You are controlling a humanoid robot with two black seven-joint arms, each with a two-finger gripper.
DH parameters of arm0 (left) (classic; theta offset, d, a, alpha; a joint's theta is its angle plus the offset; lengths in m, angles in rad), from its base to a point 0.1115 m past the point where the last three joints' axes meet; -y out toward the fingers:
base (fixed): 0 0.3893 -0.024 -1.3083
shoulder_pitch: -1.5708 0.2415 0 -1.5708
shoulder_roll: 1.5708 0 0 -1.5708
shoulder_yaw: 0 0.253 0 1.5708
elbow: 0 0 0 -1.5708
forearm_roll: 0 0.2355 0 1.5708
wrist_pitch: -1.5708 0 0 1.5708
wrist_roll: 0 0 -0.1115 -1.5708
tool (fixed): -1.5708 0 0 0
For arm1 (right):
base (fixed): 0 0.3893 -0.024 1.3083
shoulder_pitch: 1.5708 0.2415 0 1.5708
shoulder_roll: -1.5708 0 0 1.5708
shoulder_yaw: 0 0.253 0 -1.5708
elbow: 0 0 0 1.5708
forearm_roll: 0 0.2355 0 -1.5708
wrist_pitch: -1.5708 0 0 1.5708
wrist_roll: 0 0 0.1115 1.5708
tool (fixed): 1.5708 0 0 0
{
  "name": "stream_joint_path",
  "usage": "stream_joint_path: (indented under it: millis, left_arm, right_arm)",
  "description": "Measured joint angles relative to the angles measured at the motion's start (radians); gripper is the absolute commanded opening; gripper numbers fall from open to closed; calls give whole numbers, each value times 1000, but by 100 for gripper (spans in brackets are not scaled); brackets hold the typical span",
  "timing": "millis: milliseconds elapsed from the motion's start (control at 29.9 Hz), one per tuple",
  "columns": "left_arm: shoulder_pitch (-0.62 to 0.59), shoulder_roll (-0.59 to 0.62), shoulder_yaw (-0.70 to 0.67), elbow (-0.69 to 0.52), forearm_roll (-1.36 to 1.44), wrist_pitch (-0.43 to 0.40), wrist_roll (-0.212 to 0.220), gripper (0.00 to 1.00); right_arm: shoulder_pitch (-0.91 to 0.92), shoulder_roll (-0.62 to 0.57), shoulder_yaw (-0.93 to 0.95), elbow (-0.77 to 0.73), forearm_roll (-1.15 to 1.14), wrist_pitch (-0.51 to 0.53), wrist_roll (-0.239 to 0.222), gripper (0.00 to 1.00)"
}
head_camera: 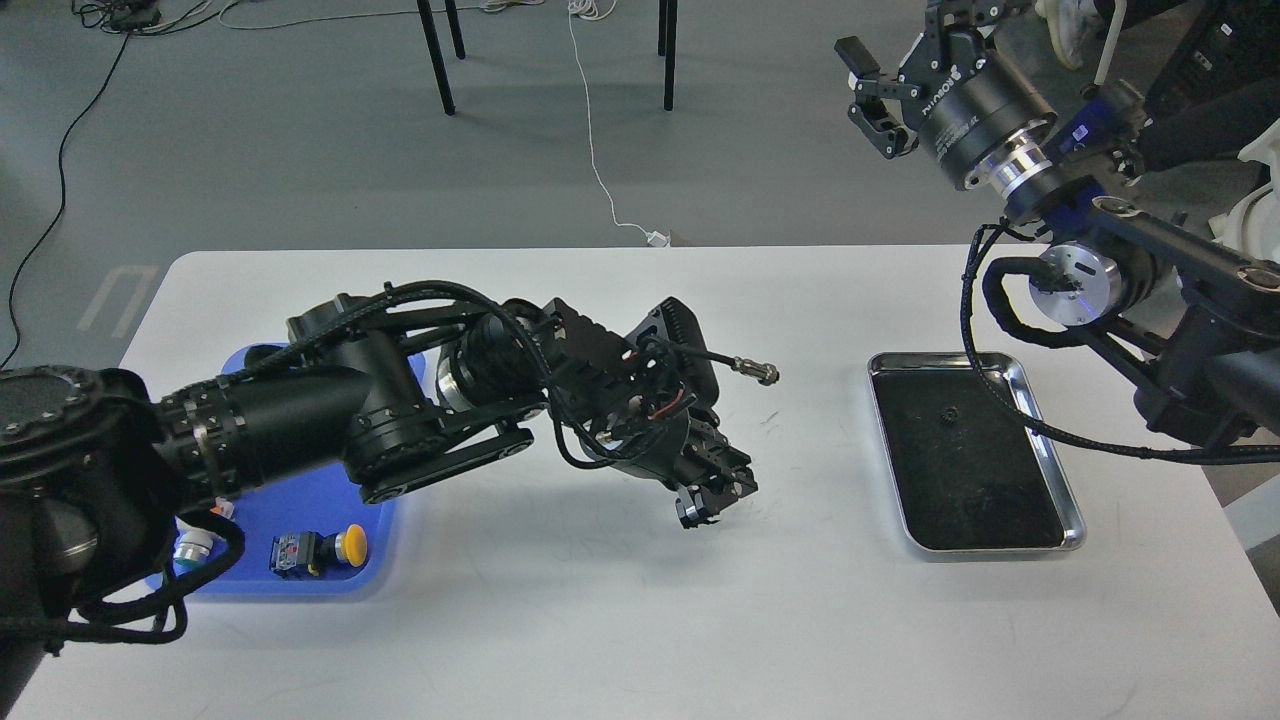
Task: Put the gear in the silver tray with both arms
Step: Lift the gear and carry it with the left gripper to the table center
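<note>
- The left gripper [712, 497] is dark and seen nearly end-on; its two fingers cannot be told apart, nor whether anything sits between them.
- The left arm [300, 420] covers most of the blue tray [300, 580]; only the tray's near edge and a bit of its far corner show.
- A white and green part [192, 545] in that tray is half hidden behind the arm.
- The right gripper [905, 70] has its upper finger cut off by the top edge.
- A small dark thing [945, 415] on the silver tray [1055, 470] is too small to make out.
- The worktop [600, 600] runs out at the bottom edge.
</note>
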Motion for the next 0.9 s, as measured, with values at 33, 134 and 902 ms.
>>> stream_joint_path:
  millis: [33,134,902]
  left_arm:
    - [0,-19,4,15,0,0,0,17]
    - [5,-43,14,73,0,0,0,17]
    - [8,-47,50,190,0,0,0,18]
  right_arm:
    - [0,3,-4,0,0,0,0,97]
    - [-4,20,-10,-2,-1,-1,0,97]
    - [-25,22,-12,-7,-2,-1,0,97]
